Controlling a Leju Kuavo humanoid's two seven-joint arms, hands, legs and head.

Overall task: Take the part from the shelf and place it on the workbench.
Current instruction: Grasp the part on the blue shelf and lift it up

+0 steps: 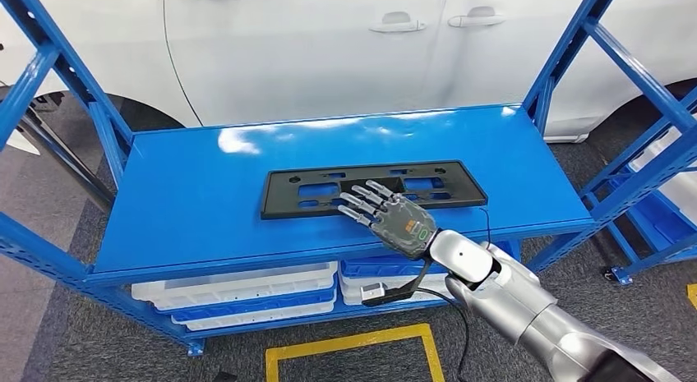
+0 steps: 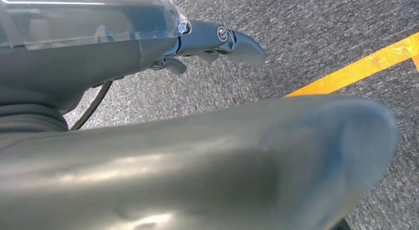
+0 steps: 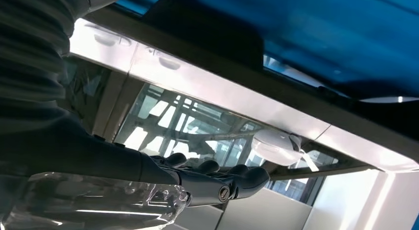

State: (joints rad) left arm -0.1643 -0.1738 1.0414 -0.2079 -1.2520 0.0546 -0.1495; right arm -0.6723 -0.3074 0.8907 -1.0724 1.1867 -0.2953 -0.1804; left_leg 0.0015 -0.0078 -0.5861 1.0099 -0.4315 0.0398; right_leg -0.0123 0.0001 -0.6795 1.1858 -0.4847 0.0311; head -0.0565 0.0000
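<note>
Right hand (image 1: 388, 214): fingers spread flat, laid over near edge of part, nothing gripped | Part (image 1: 329, 189): black flat frame, lying on blue shelf (image 1: 205, 209) | Left hand (image 2: 217, 42): hung over floor, state not determinable | Progress: part not yet lifted; pick-up and transfer to workbench outstanding

Shelf (image 1: 189, 201): glossy bright blue top and frame.
Part (image 1: 296, 189): matt black, with cut-out slots showing blue.
Right hand (image 1: 386, 214): dark grey, with an orange and green patch; arm silver.
Bins (image 1: 238, 287): white with blue.
Car (image 1: 329, 45): white.
Floor (image 1: 107, 349): speckled grey carpet, yellow tape lines (image 1: 353, 345).
Left hand (image 2: 217, 42): dark grey.
</note>
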